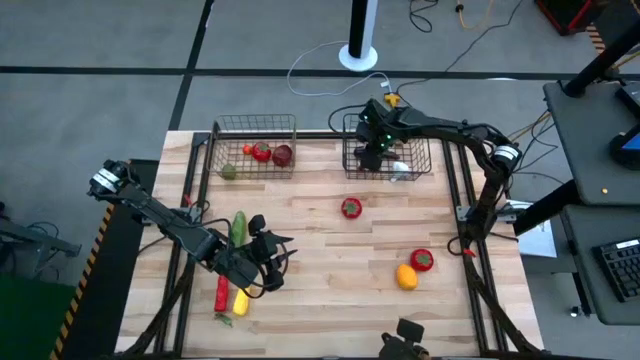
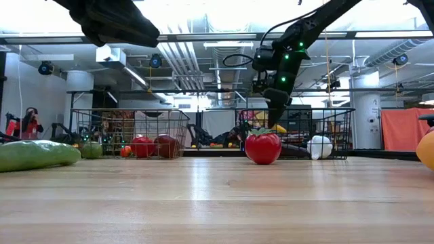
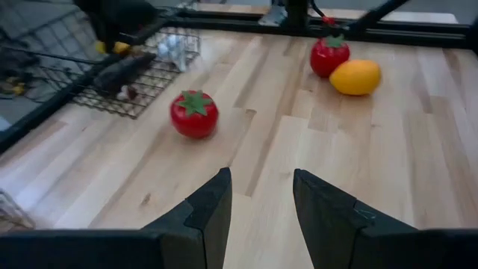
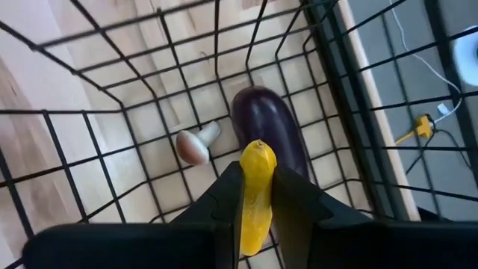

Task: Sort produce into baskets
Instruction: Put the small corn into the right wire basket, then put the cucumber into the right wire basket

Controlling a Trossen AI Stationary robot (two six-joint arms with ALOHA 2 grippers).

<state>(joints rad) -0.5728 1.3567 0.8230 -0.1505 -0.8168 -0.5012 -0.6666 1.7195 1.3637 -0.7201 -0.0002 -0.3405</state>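
My right gripper [image 4: 256,196] hangs over the right basket [image 1: 388,150] at the table's far edge, shut on a long yellow piece of produce [image 4: 255,190]. Under it, inside the basket, lie a purple eggplant [image 4: 266,123] and a white mushroom [image 4: 194,146]. The left basket [image 1: 252,150] holds red and green pieces. My left gripper [image 3: 260,202] stands open over the table's near left part with nothing between its fingers. On the bare table lie a tomato [image 1: 351,208], a red piece [image 1: 422,260] and an orange one [image 1: 406,276]. My right gripper pinches the long yellow piece between its two fingers, which lie along its sides. Its free end [image 4: 258,158] sticks out past the fingertips. The fingers slant down from above, and the piece hangs clear over the basket's inside.
A green cucumber [image 1: 239,228], a red chili [image 1: 222,292] and a yellow piece [image 1: 240,300] lie close to my left arm. The black frame rails [image 1: 455,200] run along the table's sides. Open wood lies in the table's middle.
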